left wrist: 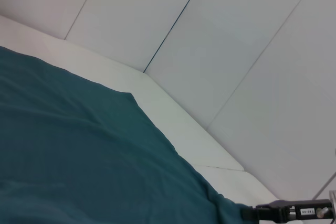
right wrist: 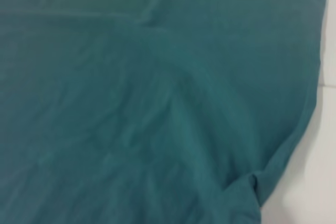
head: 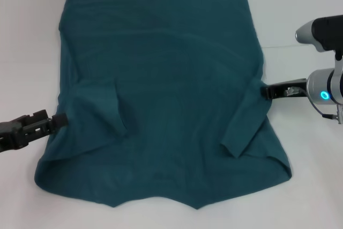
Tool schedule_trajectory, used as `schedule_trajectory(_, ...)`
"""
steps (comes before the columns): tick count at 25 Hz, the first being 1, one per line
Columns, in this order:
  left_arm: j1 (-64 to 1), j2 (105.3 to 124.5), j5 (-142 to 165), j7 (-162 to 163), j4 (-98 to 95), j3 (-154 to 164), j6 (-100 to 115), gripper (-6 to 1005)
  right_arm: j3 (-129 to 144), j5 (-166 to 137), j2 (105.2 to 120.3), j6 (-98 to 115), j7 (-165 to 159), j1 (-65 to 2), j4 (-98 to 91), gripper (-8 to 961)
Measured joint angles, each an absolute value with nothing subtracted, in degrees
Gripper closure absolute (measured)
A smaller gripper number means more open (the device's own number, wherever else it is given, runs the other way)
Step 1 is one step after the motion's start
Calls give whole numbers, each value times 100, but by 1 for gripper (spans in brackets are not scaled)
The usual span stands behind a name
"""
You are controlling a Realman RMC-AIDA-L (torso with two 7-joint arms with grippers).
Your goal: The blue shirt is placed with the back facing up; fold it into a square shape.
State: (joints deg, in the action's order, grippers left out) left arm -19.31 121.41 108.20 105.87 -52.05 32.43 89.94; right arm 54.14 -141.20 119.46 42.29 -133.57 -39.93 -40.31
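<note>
- Blue shirt lies spread flat on the white worktop, both sleeves folded inward.
- Our left tool and right tool meet its side edges, probably for folding; we cannot tell whether the left is clamped, and the right is closing.

One plain dark teal-blue soft-fabric shirt, two black grippers and one white table are counted.

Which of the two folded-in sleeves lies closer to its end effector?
The sleeve on the robot's right: the right end effector touches the blue shirt beside it. The left sleeve sits farther from the left end effector.
</note>
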Motion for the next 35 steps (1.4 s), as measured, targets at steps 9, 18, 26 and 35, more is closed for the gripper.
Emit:
schedule_trajectory(9, -1984, 12126, 10820, 10591, -5194, 3243, 8951, 111, 5439, -13724, 11952, 4435, -13367, -4140, -4206, 909)
schedule_trajectory(18, -2012, 12120, 10832, 10600, -5180, 3267, 8863, 112, 5461, -13248, 11972, 4347, -13348, -4399, -4004, 898)
schedule_trajectory(26, -2021, 12120, 10920, 10599, -5176, 3295, 8814, 112, 5509, -13058, 11968, 4102, -13282, -4701, -3540, 738)
schedule_trajectory(35, -2011, 12131, 10962, 10557, -5176, 3296, 8823, 111, 5606, -13070, 11965, 3967, -13279, -4708, -3540, 441)
